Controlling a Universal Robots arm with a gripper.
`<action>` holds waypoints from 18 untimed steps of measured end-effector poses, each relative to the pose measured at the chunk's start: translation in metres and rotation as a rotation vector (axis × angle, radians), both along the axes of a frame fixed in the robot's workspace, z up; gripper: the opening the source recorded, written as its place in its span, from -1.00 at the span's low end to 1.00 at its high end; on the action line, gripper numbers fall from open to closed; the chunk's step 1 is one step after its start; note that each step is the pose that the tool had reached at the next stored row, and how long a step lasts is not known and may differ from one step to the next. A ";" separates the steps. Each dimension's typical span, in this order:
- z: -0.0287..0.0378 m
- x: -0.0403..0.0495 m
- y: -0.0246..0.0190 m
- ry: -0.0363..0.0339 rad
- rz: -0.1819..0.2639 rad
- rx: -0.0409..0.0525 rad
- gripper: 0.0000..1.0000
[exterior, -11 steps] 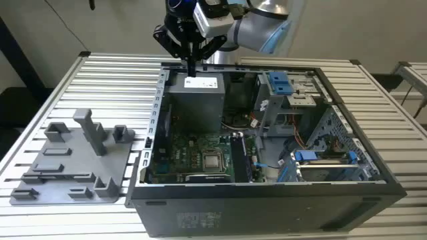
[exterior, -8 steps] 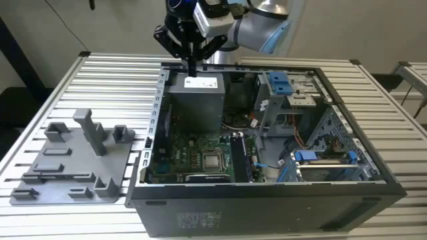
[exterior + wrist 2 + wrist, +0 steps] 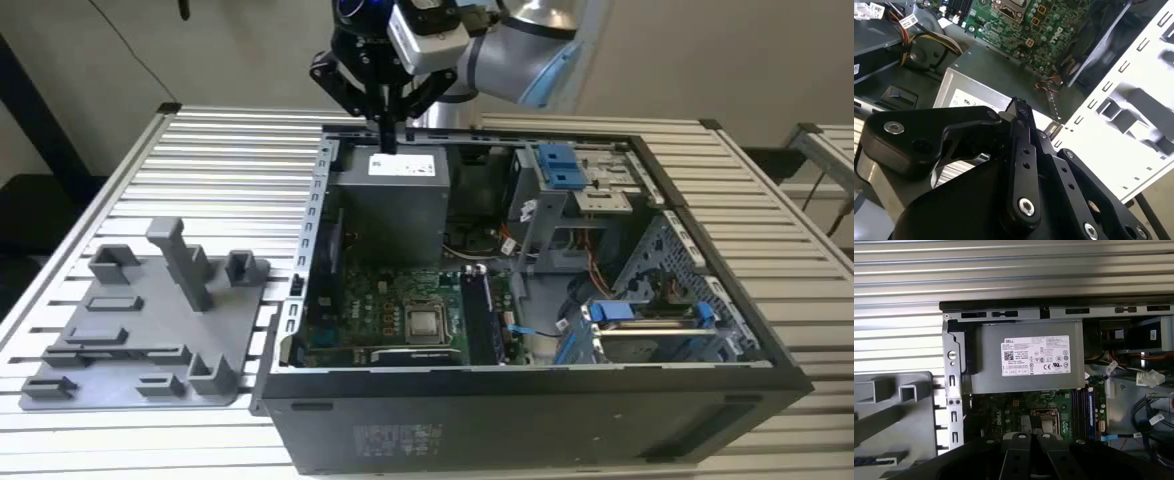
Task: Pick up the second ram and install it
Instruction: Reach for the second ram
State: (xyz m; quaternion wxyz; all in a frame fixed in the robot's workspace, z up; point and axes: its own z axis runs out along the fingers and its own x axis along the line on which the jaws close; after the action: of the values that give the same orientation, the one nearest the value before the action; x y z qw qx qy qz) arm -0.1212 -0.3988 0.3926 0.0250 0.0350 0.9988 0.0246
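Observation:
In the exterior view my gripper [image 3: 387,146] hangs fingers-down over the grey power supply [image 3: 387,205] at the back of the open computer case [image 3: 534,410]. In both wrist views the fingers [image 3: 1019,135] lie pressed together, the gripper [image 3: 1030,437] shut with nothing visible between them. The memory slots [image 3: 483,315] run beside the processor socket [image 3: 427,322] on the green motherboard [image 3: 374,300]. Dark strips stand in the slots [image 3: 1083,410]. I cannot pick out the second ram; it is too small to tell.
The grey moulded tray [image 3: 134,340] with upright posts lies on the slatted table [image 3: 214,150] at the exterior view's left of the case. Blue drive brackets [image 3: 561,165] and loose cables [image 3: 534,340] crowd the case's right half. The case walls stand high around the board.

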 end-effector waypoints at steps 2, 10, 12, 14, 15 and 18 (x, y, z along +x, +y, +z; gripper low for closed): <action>0.0000 0.0000 0.0000 -0.0049 0.000 0.0000 -0.79; 0.0000 0.0000 0.0000 -0.0223 0.000 0.0000 -0.79; 0.0000 -0.0003 0.0000 -0.0223 0.000 0.0000 -0.79; 0.0000 -0.0006 0.0000 -0.0222 0.000 0.0000 -0.79; -0.0001 -0.0011 0.0000 -0.0222 0.000 0.0000 -0.79; -0.0003 -0.0030 0.0000 -0.0222 0.000 0.0000 -0.79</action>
State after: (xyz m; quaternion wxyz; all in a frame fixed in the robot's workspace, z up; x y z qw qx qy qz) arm -0.1242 -0.3988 0.3923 0.0361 0.0348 0.9984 0.0249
